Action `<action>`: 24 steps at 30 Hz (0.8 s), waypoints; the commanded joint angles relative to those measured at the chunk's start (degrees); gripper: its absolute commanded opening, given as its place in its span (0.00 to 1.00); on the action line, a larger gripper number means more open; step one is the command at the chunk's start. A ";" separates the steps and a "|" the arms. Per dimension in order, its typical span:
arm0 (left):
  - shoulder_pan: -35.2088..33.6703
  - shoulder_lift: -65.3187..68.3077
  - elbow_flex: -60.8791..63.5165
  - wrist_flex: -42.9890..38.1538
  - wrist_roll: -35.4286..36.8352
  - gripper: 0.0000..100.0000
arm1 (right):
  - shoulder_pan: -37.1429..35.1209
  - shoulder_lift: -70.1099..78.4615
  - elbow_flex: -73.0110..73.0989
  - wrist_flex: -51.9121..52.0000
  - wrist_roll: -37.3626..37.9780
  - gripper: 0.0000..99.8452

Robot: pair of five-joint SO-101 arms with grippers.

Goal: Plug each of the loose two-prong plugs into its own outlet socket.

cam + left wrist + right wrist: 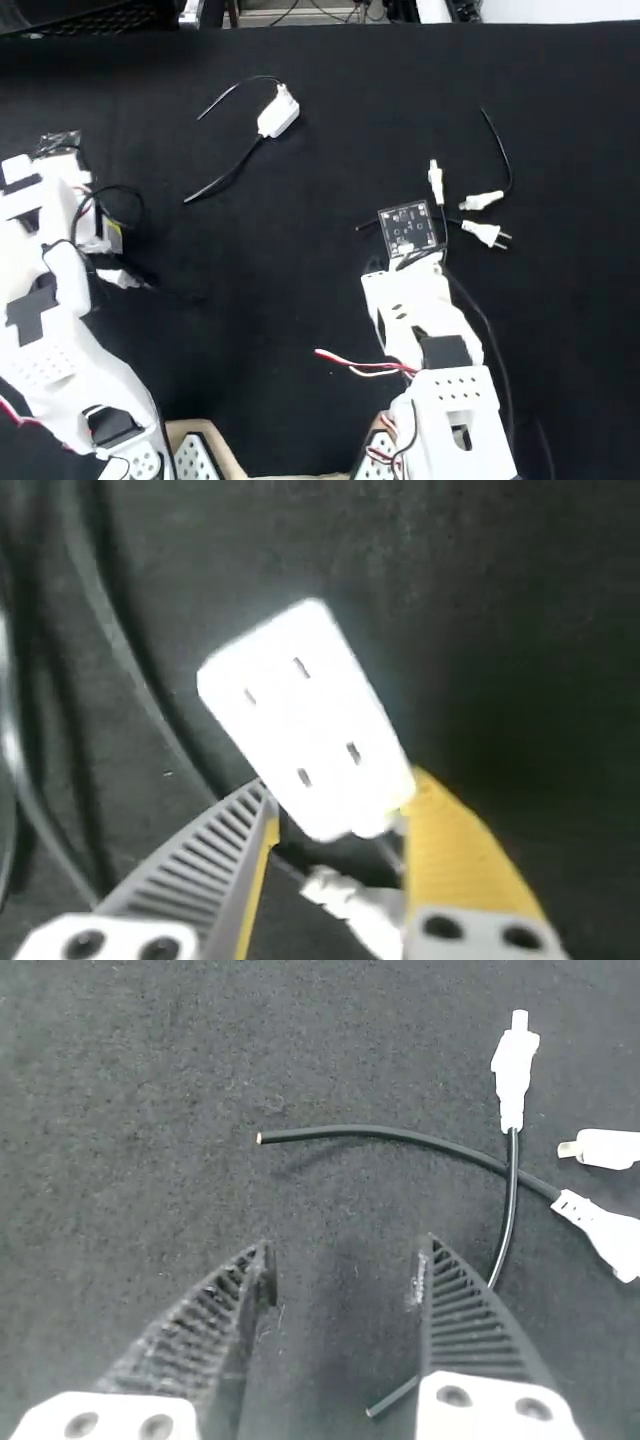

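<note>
1. Left tool (338, 795): the left wrist view shows its 2 fingers, 1 grey and ribbed (215, 855) and 1 yellow (450, 855). They are closed against opposite sides of the outlet block (300, 730). The block is white, and its upper face carries 4 narrow slots. Only its near end sits between the fingers. The rest projects forward, tilted, over the black table (300, 300). In the high view this arm stands at the left edge of the table.

2. Right tool (345, 1250): the right wrist view shows both ribbed fingers spread apart with nothing between them. They hang above black cloth and the cut end of a black cable.

3. Loose plugs: 3 white two-prong plugs lie on the table just beyond the right tool, well apart from the outlet block.
   - Plug 1 (436, 180) lies lengthwise away from the arm. A black cable (510, 1200) leaves its near end.
   - Plug 2 (482, 200) lies just beside plug 1, at an angle to it.
   - Plug 3 (487, 235) lies nearest the arm, with its 2 prongs pointing toward the right edge of the table. A second cable (400, 1138) arcs from it to a cut free end.

4. A corded white block (277, 115) lies at the far centre of the table, with black cords trailing from it. It is well apart from both tools.
</note>
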 commanded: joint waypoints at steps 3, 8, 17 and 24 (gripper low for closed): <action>1.01 -0.35 -6.02 2.02 -0.70 0.04 | -0.97 -0.04 -0.22 -0.88 0.35 0.22; 4.35 -0.79 -11.65 7.56 -4.40 0.03 | -0.97 -0.13 -0.22 -0.88 0.35 0.22; 17.19 -0.79 -25.01 25.14 -9.05 0.03 | -0.97 -0.13 -0.22 -0.97 0.35 0.22; 27.30 -0.79 -20.62 32.35 -14.51 0.03 | -0.97 -0.13 -0.22 -0.97 0.35 0.22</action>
